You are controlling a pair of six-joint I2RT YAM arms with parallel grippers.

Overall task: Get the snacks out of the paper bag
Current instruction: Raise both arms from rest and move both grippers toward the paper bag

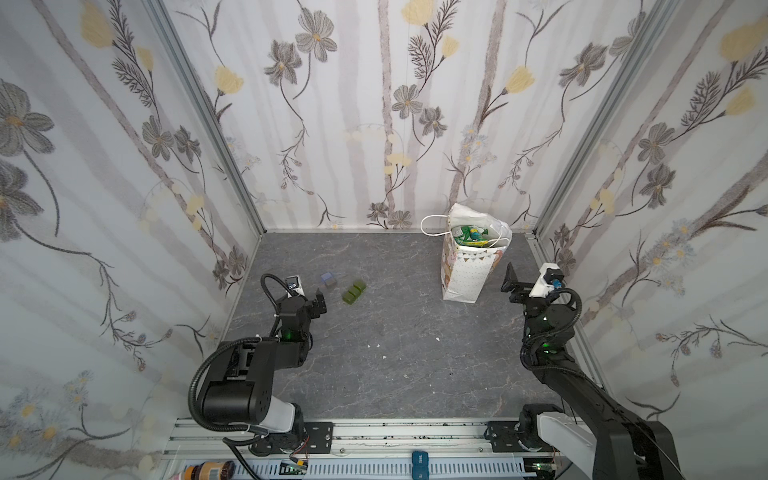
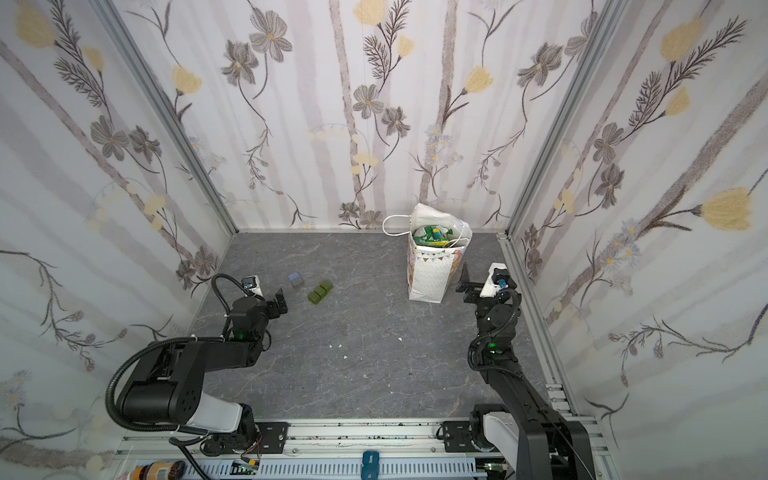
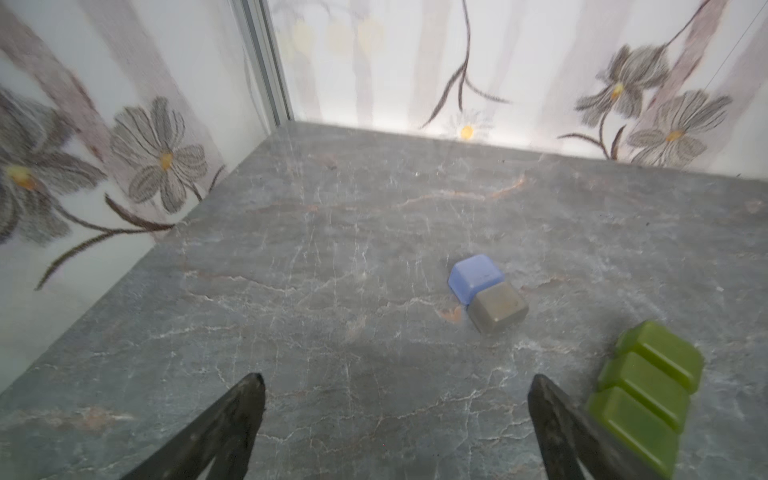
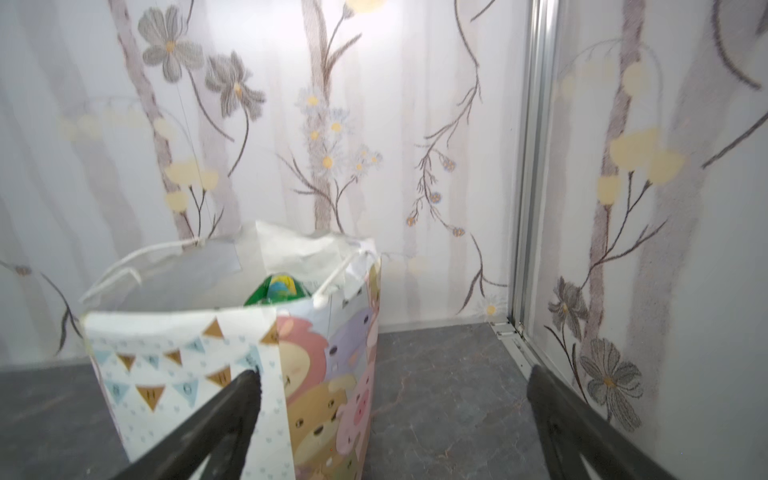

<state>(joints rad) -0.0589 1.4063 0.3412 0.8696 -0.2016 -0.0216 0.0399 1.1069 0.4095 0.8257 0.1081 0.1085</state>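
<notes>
A grey marbled worktop (image 1: 395,374) fills the floor of both top views. At its 1 o'clock a tall white paper bag (image 1: 469,270) with bunting and cartoon animals stands upright, mouth open. The black left gripper (image 1: 320,303), at 9 o'clock, has its jaws spread wide and empty. The black right gripper (image 4: 394,374), at 3 o'clock near the bag, is likewise spread and empty. Glossy green and teal snacks (image 1: 471,236) lie inside the bag. At 10 o'clock lie a green three-segment block (image 3: 648,390) and a joined blue-and-grey block (image 3: 486,293).
</notes>
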